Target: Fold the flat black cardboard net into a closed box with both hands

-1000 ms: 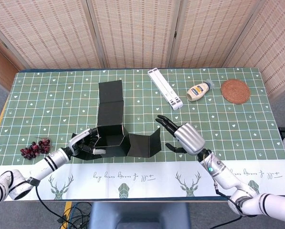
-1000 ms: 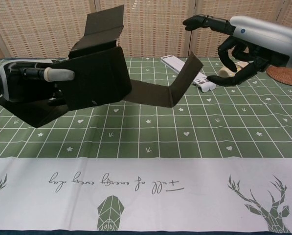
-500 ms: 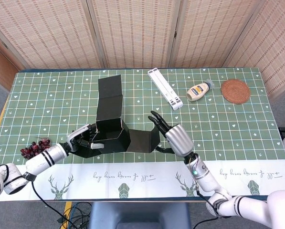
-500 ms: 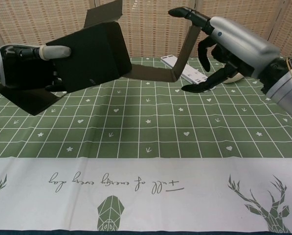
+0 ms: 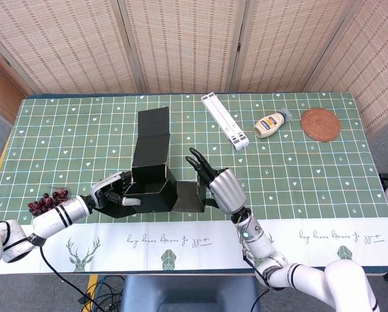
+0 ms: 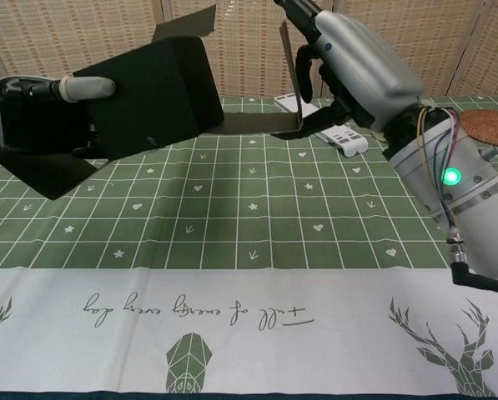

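Black cardboard net (image 5: pixel 151 179) (image 6: pixel 153 92), partly folded: held in the air over the front-left of the green grid-patterned tabletop (image 5: pixel 310 175) (image 6: pixel 257 217), just behind the white deer-print border. A box-like section is raised at its centre; a long flat strip runs from that section toward the far edge; one panel extends to the right of it with its end flap standing upright.

Left robot hand (image 5: pixel 112 194) (image 6: pixel 40 104): grips the left side of the raised box section, fingers wrapped around the cardboard and thumb lying across the near face in the chest view. A loose flap of the net hangs in the air beneath this hand.

Right robot hand (image 5: pixel 221 185) (image 6: pixel 349 62): at the right end of the net, fingers spread and extended, held against the upright end flap. It encloses nothing; the flap is pressed, not gripped. Whether every finger touches the cardboard cannot be told.

Other items, placed relative to the net:
- bunch of dark red grapes (image 5: pixel 45 203), just left of it, near the front edge.
- white ribbed plastic bar (image 5: pixel 225 120), behind and to its right.
- squeeze bottle with yellow label (image 5: pixel 271 123), further right, lying on its side.
- round woven brown coaster (image 5: pixel 321 124), furthest right.
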Controlling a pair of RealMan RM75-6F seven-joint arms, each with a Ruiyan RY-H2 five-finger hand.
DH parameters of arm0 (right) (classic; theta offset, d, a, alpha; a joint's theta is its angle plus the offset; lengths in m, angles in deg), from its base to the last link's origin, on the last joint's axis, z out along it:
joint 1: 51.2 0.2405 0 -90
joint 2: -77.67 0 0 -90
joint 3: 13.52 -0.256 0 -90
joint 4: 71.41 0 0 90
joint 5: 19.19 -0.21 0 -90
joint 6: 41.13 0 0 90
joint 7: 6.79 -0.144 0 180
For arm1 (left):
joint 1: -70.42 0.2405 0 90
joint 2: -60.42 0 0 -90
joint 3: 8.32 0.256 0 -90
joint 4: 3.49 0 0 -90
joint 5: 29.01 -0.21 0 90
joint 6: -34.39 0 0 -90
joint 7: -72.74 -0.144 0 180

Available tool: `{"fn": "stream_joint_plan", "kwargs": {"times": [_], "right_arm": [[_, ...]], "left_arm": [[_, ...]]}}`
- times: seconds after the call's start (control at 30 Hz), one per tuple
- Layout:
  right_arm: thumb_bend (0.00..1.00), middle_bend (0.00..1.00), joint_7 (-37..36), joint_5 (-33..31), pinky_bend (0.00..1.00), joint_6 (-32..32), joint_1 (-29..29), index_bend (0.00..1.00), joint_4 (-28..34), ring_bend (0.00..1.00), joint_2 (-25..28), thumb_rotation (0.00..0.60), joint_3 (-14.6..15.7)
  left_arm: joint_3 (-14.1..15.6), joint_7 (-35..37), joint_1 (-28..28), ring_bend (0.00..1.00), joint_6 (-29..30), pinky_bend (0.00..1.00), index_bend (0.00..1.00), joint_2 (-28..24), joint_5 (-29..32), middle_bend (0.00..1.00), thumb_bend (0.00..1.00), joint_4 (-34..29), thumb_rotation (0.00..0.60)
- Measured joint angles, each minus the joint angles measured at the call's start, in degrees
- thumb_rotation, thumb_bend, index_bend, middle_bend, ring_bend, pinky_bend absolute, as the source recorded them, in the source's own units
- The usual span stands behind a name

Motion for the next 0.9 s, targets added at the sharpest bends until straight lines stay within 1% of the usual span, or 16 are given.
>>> {"fn": "stream_joint_plan", "kwargs": {"times": [0.17,0.47,0.67,0.8,0.9], "right_arm": [[0.17,0.00,0.6,0.9,1.00,0.7,1.4,0.00,0.8,0.69,1.4,0.600,-0.2],[0.17,0.00,2.6,0.3,1.00,5.9,3.0,0.00,5.3,0.69,4.6,0.600,0.3],[0.18,0.05,3.9,1.5,1.00,8.4,4.2,0.00,5.3,0.69,5.3,0.600,2.4],[0.24,0.11,4.3,2.8,1.00,10.1,5.0,0.00,4.2,0.70,5.4,0.600,4.3],[0.27,0.14,4.4,3.3,1.00,11.3,5.3,0.00,3.4,0.71,5.5,0.600,5.6]], "left_arm": [[0.2,-6.2,0.1,0.52,-0.4,0.80,0.22,0.6,0.6,0.22,0.07,0.6,0.600],[-0.5,-15.2,0.2,0.52,-2.8,0.80,0.22,2.2,3.1,0.22,0.07,0.6,0.600],[-1.3,-22.0,0.5,0.53,-4.5,0.80,0.22,3.6,4.8,0.22,0.07,0.4,0.600],[-1.8,-27.2,0.9,0.52,-5.3,0.80,0.22,5.0,5.7,0.22,0.07,0.6,0.600],[-2.1,-31.3,1.3,0.52,-5.9,0.80,0.22,6.2,6.4,0.22,0.07,0.9,0.600]]}}
